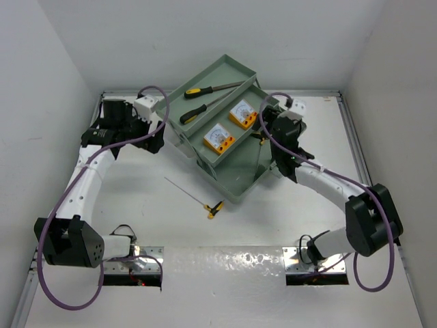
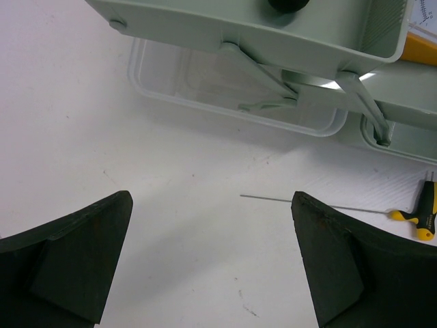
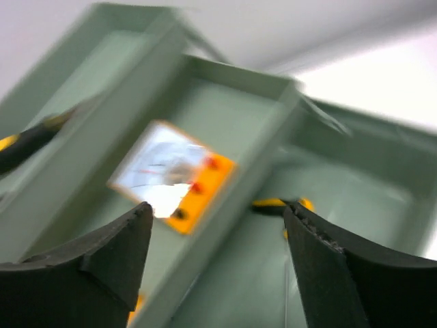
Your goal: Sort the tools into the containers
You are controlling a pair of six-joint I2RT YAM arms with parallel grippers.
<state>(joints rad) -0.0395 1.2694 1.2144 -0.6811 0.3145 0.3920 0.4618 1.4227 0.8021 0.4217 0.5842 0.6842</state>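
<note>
The sage-green toolbox point(image 1: 240, 188) stands at the back centre with its trays stepped open. The top tray point(image 1: 235, 68) holds a screwdriver and a file point(image 1: 201, 90), point(image 1: 194, 113). The middle tray holds two orange meters point(image 1: 242, 114), point(image 1: 219, 139). One yellow-black T-handle key point(image 1: 213, 208) lies on the table in front of the box, and also shows in the left wrist view point(image 2: 423, 213). Another key point(image 3: 276, 203) lies in the lowest tray. My left gripper point(image 1: 156, 137) is open and empty left of the box. My right gripper point(image 1: 268, 128) is open and empty over the lowest tray, next to a meter point(image 3: 174, 174).
The translucent lid point(image 2: 232, 89) hangs on the table under the box's left side. White walls close in the table on the left, back and right. The right wrist view is blurred.
</note>
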